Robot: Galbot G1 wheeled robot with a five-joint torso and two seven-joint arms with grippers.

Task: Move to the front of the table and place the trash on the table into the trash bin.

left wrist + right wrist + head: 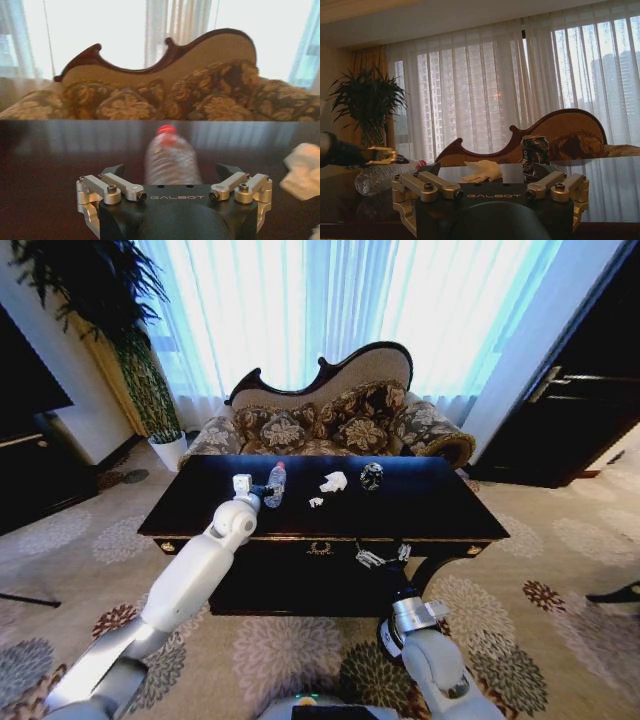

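One clear bottle (pixel 275 483) lying on the table (pixel 440 502) between the spread-wide fingers of the left claw (pixel 172 172), ungripped; risk: round body rolls aside if jaws close off-centre; right claw (pixel 490 172) wide, idle below the table edge.

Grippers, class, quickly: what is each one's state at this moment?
Left gripper: open, fingers either side of the clear plastic bottle with a red cap, not closed on it.
Right gripper: open, holding nothing.

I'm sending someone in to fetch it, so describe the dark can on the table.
On the dark glossy table before the sofa, three kinds of trash lie in a row. The can is rightmost, beside the white paper: dark, light-printed, upright.
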